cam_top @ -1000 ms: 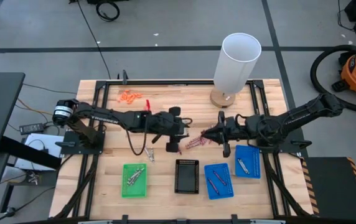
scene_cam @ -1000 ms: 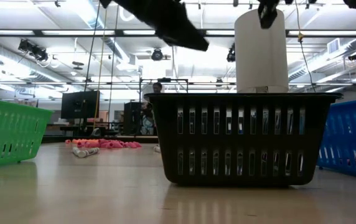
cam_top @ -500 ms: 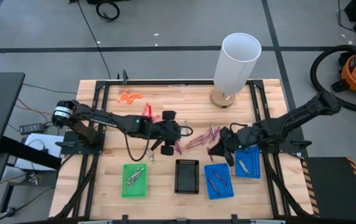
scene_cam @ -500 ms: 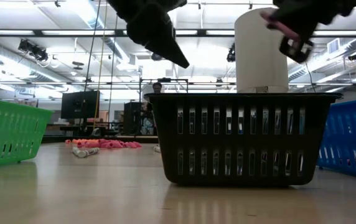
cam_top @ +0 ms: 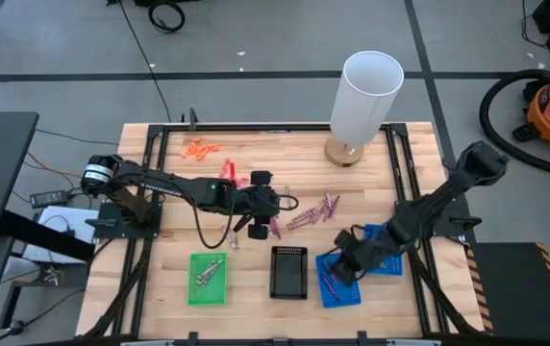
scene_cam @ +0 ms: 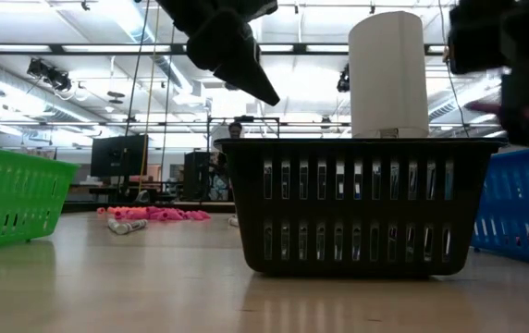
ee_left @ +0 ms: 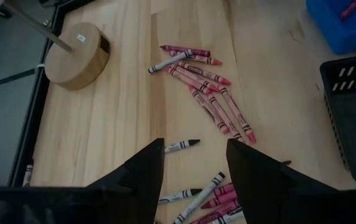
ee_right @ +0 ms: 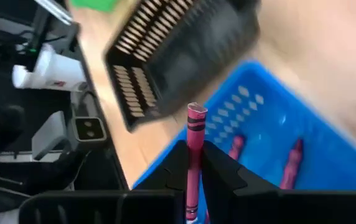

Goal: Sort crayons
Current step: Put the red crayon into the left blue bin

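Observation:
Pinkish-red, maroon and silvery-grey crayons (cam_top: pixel 312 213) lie loose on the wooden table; they also show in the left wrist view (ee_left: pixel 206 90). My left gripper (cam_top: pixel 271 227) is open and empty above the pile's left end, its fingers (ee_left: pixel 193 149) on either side of a grey crayon (ee_left: pixel 181 145) without touching it. My right gripper (cam_top: pixel 335 273) is shut on a pinkish-red crayon (ee_right: pixel 194 134) above the nearer blue tray (cam_top: pixel 344 290). That tray has crayons lying in it (ee_right: pixel 293 163). My right gripper pinches the crayon's lower part (ee_right: pixel 193 163) between its two fingers. The crayon lies along the fingers, and its free end (ee_right: pixel 196 111) sticks out past the fingertips. It is lifted clear above the blue tray (ee_right: pixel 277 118).
A green tray (cam_top: pixel 208 279), a black tray (cam_top: pixel 288 272) and a second blue tray (cam_top: pixel 383 250) stand along the near side. A tall white cylinder (cam_top: pixel 364 96) on a wooden base stands at the back. Orange pieces (cam_top: pixel 201 148) lie at the far left.
My right gripper has carried the pinkish-red crayon away from the pile toward the table's near edge. It now hangs over the nearer blue tray, the crayon clear of the table. My left gripper has shifted slightly to the left and down, then kept still.

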Controlling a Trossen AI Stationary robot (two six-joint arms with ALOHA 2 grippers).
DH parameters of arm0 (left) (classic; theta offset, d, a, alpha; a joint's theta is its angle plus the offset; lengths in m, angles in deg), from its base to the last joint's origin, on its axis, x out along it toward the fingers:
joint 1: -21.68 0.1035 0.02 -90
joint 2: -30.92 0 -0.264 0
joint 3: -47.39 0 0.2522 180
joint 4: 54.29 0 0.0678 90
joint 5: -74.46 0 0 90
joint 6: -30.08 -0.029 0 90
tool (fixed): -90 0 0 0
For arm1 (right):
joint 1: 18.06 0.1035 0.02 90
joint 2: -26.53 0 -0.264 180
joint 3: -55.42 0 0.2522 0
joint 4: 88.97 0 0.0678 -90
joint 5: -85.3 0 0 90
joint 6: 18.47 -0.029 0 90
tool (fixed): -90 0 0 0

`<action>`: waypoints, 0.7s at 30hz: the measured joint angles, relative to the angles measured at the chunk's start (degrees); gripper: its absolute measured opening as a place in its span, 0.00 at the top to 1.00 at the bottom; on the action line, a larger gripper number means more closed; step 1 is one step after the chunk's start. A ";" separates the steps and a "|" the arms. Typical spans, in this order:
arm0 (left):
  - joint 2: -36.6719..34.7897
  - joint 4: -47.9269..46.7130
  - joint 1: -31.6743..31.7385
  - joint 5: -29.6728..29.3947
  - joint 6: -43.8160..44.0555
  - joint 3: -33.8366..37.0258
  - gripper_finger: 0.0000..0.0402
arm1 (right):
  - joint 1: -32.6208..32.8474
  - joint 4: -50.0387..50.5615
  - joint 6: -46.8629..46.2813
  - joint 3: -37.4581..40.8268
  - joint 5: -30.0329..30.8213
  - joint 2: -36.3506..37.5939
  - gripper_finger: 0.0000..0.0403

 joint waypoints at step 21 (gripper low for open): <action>0.79 15.83 0.54 5.05 -8.64 6.58 0.54 | 3.09 0.10 -8.47 0.01 -1.85 -4.57 0.78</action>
